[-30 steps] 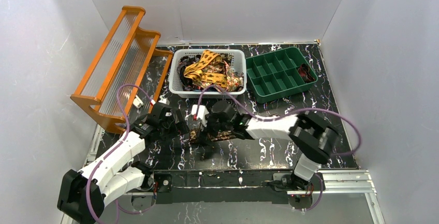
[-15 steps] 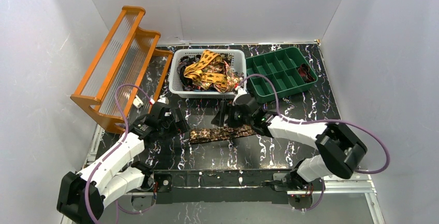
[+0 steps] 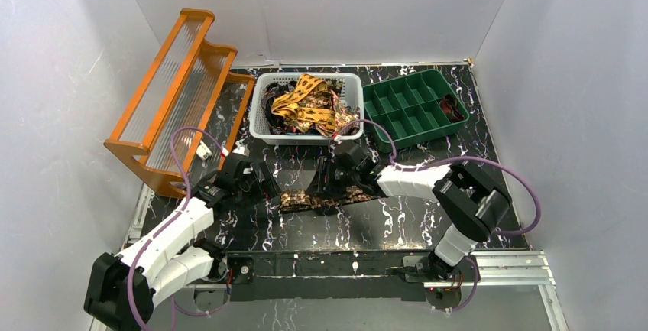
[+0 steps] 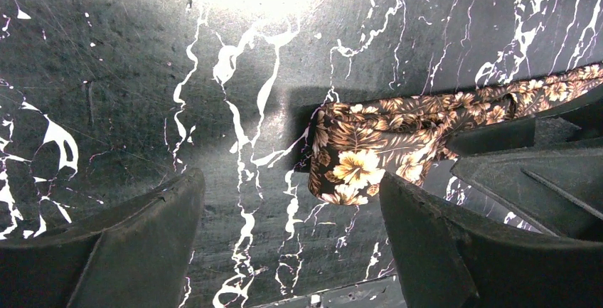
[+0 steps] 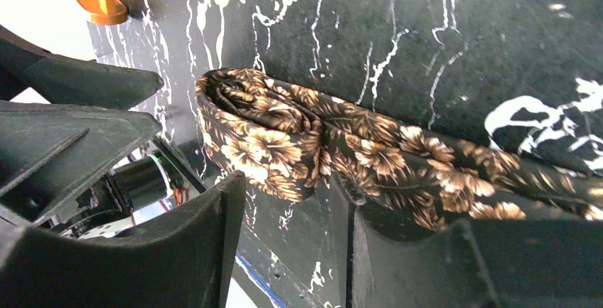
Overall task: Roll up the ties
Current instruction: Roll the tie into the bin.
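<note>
Brown floral tie (image 3: 321,198) lies on the black bench (image 3: 397,224) between both arms, its left end rolled. Left end effector (image 4: 290,180) stands wide apart, the rolled end just inside its right finger. Right end effector (image 5: 288,205) sits at the roll, fingers partly apart; I cannot tell whether they pinch it. More ties (image 3: 309,105) fill the basket (image 3: 260,128).

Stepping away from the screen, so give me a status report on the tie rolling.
Left tool open at floral tie's folded end. Right tool straddling it, grip unclear. Nothing blocking.
</note>
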Controlling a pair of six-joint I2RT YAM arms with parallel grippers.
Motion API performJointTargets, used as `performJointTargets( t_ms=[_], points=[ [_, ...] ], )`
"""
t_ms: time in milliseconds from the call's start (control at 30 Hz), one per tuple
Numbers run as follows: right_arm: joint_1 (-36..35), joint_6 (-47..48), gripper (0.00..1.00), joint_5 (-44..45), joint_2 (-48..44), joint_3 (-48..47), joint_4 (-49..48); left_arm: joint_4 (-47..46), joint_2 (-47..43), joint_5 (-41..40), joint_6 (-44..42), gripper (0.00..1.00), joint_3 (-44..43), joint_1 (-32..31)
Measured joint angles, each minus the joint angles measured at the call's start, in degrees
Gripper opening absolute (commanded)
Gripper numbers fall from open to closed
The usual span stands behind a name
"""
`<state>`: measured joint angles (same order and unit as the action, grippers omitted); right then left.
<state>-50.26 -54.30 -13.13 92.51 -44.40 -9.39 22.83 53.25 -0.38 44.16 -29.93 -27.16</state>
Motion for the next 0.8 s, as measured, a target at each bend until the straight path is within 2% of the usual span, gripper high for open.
performJointTargets(
  t_ms=[333, 533, 800],
  points=[
    [-0.13, 0.00, 0.49, -1.95, 4.98, -3.13, -0.15, -0.50, 0.02, 0.76, 0.00, 0.89, 0.44, 0.00],
    [-0.13, 0.26, 0.37, -3.30, 5.70, -3.23, -0.07, -1.20, 0.13, 1.97, -0.04, 0.89, 1.42, 0.00],
    [-0.11, 0.20, 0.32, -4.46, 9.05, -4.76, 0.52, -6.51, 1.46, 6.40, -0.02, 0.90, 4.68, 0.00]
  ],
)
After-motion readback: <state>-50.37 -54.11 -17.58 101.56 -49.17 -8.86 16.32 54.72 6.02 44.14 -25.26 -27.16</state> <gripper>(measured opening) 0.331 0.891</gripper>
